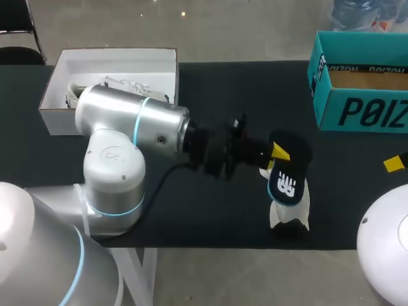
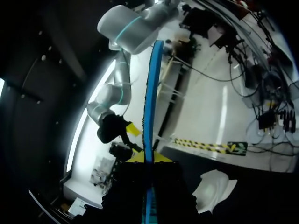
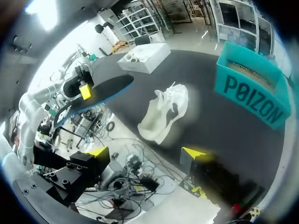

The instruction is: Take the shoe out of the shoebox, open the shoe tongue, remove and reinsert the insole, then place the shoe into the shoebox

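Note:
My left gripper [image 1: 278,153] is shut on a black insole [image 1: 290,173] with a blue edge and a white mark, holding it in the air above the white shoe [image 1: 290,213]. The shoe lies on the black table near its front edge. In the left wrist view the insole [image 2: 150,88] shows edge-on between the yellow tips of the left gripper [image 2: 149,157], with the shoe [image 2: 216,189] below and to one side. My right gripper [image 3: 147,152] stands open and holds nothing, short of the shoe [image 3: 163,112]. Above the shoe hangs the insole [image 3: 96,95].
A white shoebox [image 1: 60,83] with another white shoe [image 1: 127,84] inside stands at the back left. A teal open box [image 1: 360,108] stands at the back right. My left arm's big silver joint [image 1: 127,121] spans the left middle of the table.

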Robot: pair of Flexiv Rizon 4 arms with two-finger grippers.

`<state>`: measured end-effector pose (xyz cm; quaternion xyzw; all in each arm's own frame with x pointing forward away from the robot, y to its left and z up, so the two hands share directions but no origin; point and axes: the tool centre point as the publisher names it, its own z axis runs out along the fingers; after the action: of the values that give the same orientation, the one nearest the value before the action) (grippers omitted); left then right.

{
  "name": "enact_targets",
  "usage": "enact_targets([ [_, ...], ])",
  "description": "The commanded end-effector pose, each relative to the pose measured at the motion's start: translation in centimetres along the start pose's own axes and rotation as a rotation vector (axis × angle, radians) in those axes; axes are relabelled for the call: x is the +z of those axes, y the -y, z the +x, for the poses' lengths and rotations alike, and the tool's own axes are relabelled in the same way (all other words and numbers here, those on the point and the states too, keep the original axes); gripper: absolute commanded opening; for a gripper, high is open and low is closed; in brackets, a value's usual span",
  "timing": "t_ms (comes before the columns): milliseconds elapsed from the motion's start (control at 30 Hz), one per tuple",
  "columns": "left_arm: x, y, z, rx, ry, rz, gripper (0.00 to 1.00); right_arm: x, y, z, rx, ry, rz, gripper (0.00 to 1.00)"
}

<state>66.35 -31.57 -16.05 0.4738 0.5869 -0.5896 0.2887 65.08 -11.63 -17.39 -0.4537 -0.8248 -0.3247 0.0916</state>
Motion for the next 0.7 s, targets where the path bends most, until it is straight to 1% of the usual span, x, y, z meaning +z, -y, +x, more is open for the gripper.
enact_targets([
  [33, 0.4, 0.3, 0.2, -0.016, -0.016, -0.013, 0.00, 0.4, -0.9, 0.0, 0.005, 0.002, 0.024, 1.00],
  [200, 0.5, 1.3, 1.1, -0.052, -0.025, -0.020, 0.00, 0.4, -0.9, 0.0, 0.005, 0.002, 0.024, 1.00],
  [367, 0.5, 2.1, 2.6, -0.108, -0.033, -0.032, 0.00, 0.4, -0.9, 0.0, 0.005, 0.002, 0.024, 1.00],
  [467, 0.5, 2.3, 3.7, -0.132, -0.046, -0.046, 0.00, 0.4, -0.9, 0.0, 0.005, 0.002, 0.024, 1.00],
  [700, 0.8, 2.3, 6.4, -0.196, -0.049, -0.043, 0.00, 0.4, -0.9, 0.0, 0.005, 0.002, 0.024, 1.00],
])
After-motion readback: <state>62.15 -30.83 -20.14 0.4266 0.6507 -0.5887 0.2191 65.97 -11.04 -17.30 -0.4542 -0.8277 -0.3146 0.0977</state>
